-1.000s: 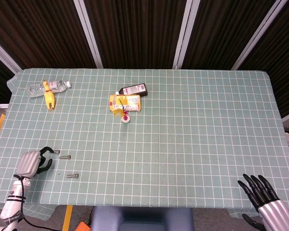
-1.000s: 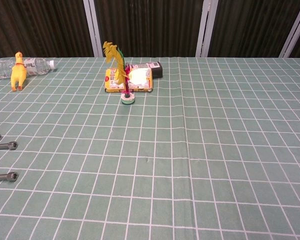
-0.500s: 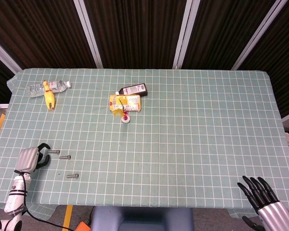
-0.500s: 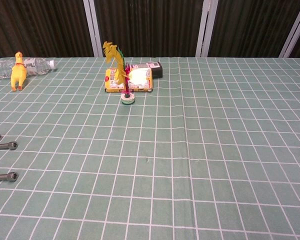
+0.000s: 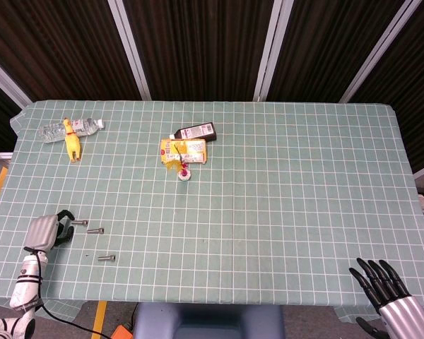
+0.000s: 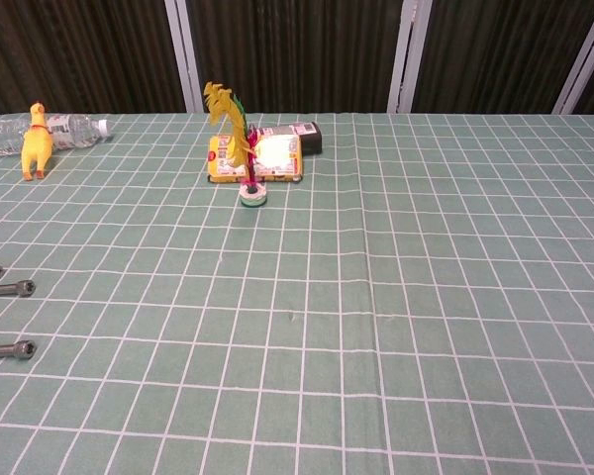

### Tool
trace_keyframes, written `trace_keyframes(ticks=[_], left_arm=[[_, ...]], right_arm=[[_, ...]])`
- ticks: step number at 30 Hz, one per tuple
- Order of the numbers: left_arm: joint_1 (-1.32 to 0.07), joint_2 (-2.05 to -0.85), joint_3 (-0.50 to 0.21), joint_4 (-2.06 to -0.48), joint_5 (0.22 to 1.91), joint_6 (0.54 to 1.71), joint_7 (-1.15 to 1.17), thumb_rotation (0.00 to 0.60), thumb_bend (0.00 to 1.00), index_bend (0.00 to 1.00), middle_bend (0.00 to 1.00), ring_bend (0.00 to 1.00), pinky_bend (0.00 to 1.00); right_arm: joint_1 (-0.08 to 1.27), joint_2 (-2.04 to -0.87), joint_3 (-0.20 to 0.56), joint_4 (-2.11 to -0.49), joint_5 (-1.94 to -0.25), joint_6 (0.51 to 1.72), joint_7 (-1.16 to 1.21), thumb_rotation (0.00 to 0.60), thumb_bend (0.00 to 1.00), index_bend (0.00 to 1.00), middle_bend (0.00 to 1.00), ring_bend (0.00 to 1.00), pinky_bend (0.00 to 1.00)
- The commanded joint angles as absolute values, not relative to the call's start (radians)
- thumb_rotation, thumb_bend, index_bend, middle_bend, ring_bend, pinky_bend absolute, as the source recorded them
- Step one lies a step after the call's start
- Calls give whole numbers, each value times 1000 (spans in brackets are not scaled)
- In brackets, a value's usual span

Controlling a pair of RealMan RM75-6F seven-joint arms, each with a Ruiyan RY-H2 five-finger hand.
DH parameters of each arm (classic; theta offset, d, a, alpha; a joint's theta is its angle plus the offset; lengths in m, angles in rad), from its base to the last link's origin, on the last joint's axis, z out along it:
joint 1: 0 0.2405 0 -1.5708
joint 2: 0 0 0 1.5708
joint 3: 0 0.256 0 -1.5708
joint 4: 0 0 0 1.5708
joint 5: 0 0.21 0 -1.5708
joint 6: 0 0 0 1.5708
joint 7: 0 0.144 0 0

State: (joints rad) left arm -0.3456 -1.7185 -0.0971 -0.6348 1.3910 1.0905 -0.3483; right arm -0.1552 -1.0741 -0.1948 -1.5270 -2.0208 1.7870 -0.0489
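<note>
Currently the left hand [image 5: 46,230] sits at the near-left edge of the table [image 5: 304,198], fingers curled in w/ nothing held, fingertips just beside the nearest bolt [image 5: 80,222]; two more bolts lie close by, one [image 5: 95,230] just right of the first and one [image 5: 107,258] nearer the table's front edge. The right hand [image 5: 381,281] hovers at the table's near-right corner, fingers spread wide, holding nothing, well apart from all items. Toward the table's far side: yellow box [image 5: 186,150] w/ dark bottle [image 5: 196,131] behind it and feather shuttlecock [image 5: 182,169] in front; at far-left, rubber chicken [image 5: 72,145] touching water bottle [image 5: 69,128].
</note>
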Motion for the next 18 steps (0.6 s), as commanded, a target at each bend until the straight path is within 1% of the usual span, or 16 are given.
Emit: trace_keyframes(ticks=[1, 7, 18], left_arm=[[-349, -1727, -97, -621, 1390, 1087, -351, 600, 450, 466, 1000, 1000, 1000], [-354, -1742, -97, -598, 1387, 1075, -363, 600, 450, 491, 1000, 1000, 1000], [-361, -1743, -97, -602, 1388, 1069, -367, 600, 451, 490, 1000, 1000, 1000]], right_arm=[[-156, -1074, -195, -1527, -2021, 1788, -49, 600, 180, 0, 0, 0, 0], [-156, -1074, -194, -1529, -2018, 1784, -51, 600, 180, 0, 0, 0, 0], [-157, -1075, -191, -1535, -2012, 1777, -57, 600, 180, 0, 0, 0, 0]])
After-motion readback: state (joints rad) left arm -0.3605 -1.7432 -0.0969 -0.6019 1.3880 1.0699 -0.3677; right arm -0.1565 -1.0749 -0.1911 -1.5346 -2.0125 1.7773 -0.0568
